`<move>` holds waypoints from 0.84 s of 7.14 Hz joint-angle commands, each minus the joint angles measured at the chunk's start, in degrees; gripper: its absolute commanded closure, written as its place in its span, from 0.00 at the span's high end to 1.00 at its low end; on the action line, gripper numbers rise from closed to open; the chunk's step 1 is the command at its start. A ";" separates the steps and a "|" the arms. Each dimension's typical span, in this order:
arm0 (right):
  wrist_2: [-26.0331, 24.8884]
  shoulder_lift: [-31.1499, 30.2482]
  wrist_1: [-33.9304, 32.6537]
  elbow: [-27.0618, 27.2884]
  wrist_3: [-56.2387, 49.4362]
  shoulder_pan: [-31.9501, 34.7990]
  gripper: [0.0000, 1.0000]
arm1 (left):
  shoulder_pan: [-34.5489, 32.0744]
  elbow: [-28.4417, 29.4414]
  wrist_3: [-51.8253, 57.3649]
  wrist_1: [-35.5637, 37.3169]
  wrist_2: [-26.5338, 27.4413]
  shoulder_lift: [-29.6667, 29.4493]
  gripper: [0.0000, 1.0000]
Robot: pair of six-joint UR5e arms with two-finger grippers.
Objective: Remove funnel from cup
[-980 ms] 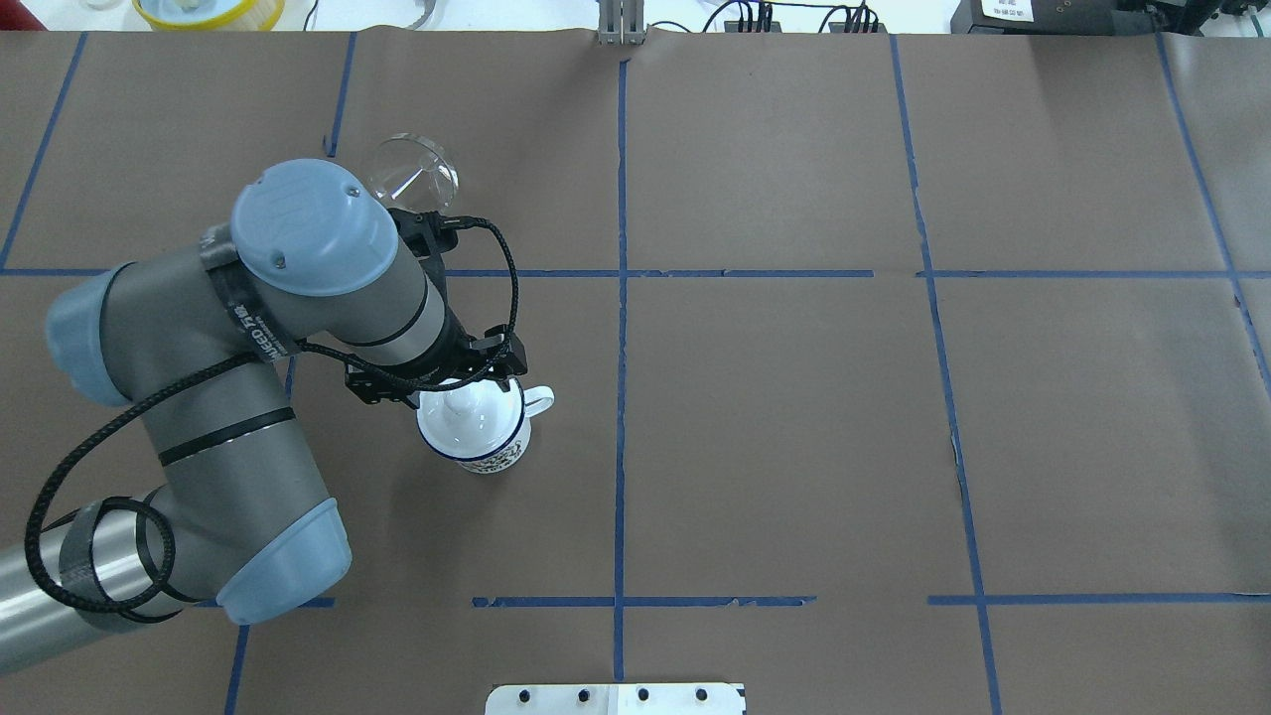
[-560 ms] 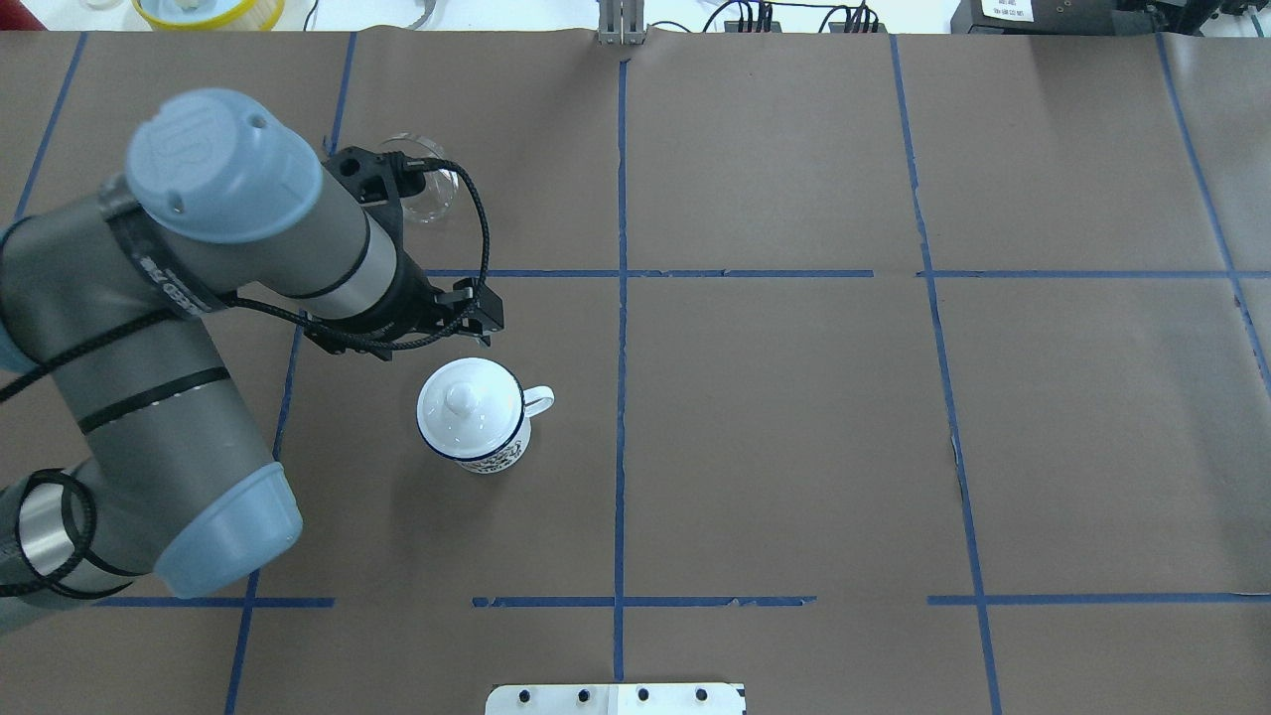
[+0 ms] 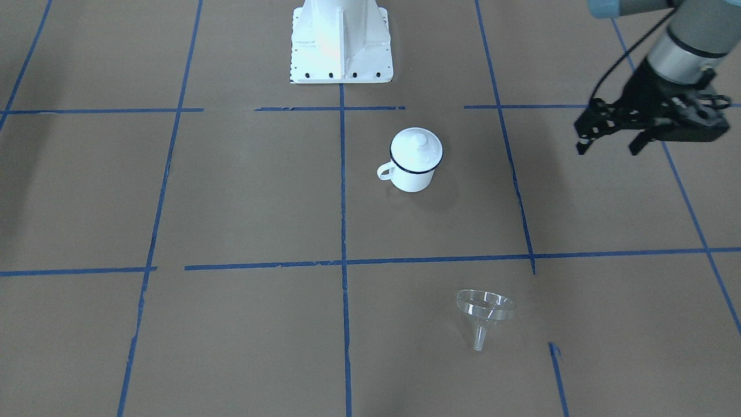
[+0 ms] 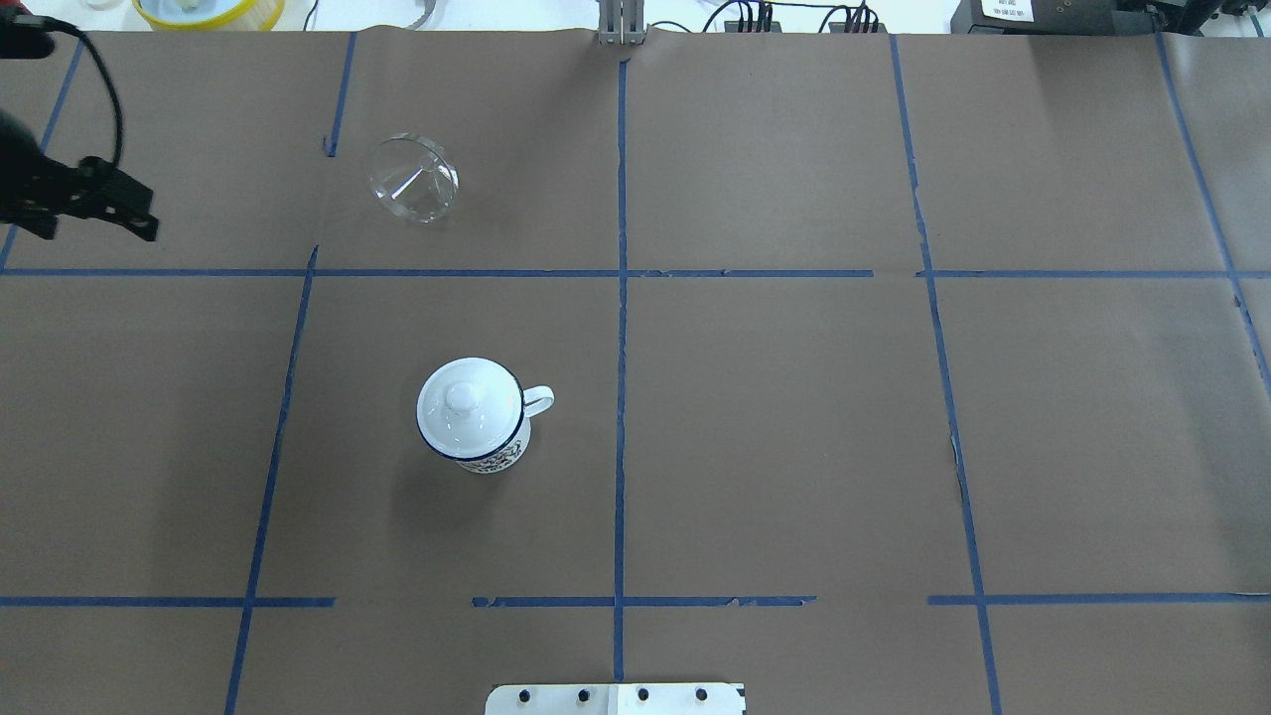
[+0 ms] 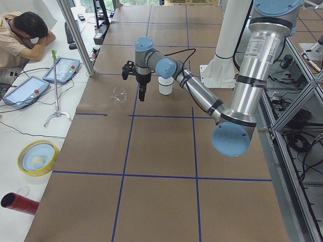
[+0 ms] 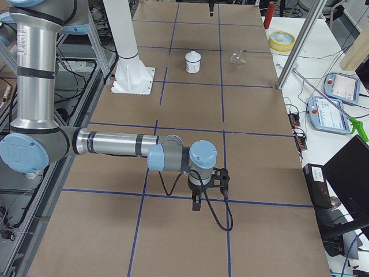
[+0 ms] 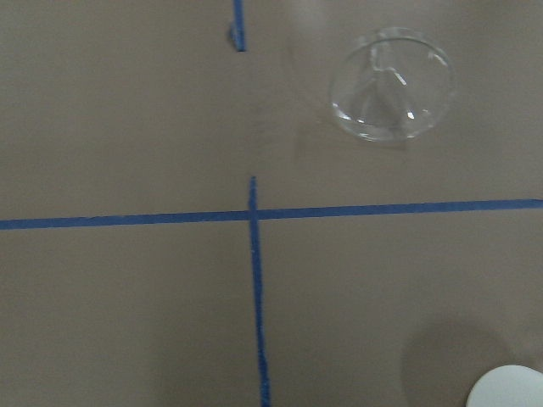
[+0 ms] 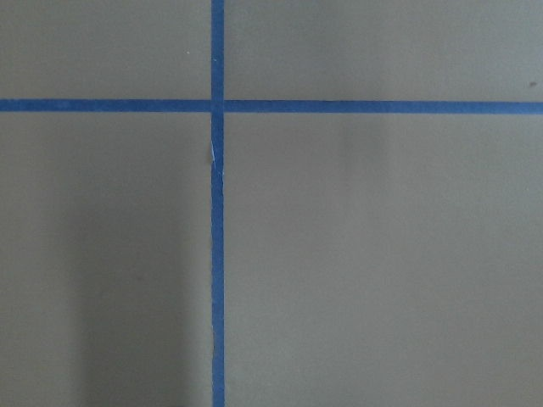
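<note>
The fingers (image 4: 134,220) of the left gripper (image 3: 608,147) are spread and hold nothing. They now hang at the far left edge of the overhead view, well away from both task things. A second ago we saw them right over the lidded cup (image 4: 477,427). A moment later they had pulled back beside it, and since then the left arm has swung back toward the edge of the table.

Nothing else has shifted. The funnel (image 4: 414,179) lies tipped on the table (image 4: 794,417) in the same spot as before, in the square beyond the cup and well apart from it. The cup stands upright with its white lid (image 4: 462,402) on, handle toward the middle of the table.

We read this as a retreat after the work. The funnel is already out of the cup and resting free, so the task looks finished, and we judge that only parking the arm remains.

The right gripper (image 6: 196,203) shows only in the side view, low over the table far from everything, and its fingers are apart.
</note>
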 commanded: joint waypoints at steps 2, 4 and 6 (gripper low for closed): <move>0.00 0.00 0.00 0.00 0.00 0.00 1.00 | -17.14 17.22 35.65 0.20 -8.70 8.93 1.00; 0.00 0.00 0.00 0.00 0.00 0.00 1.00 | -22.74 19.19 36.33 0.11 -4.83 11.40 1.00; 0.00 0.00 0.00 0.00 0.00 0.00 1.00 | -25.66 18.75 35.63 2.21 -4.30 11.15 1.00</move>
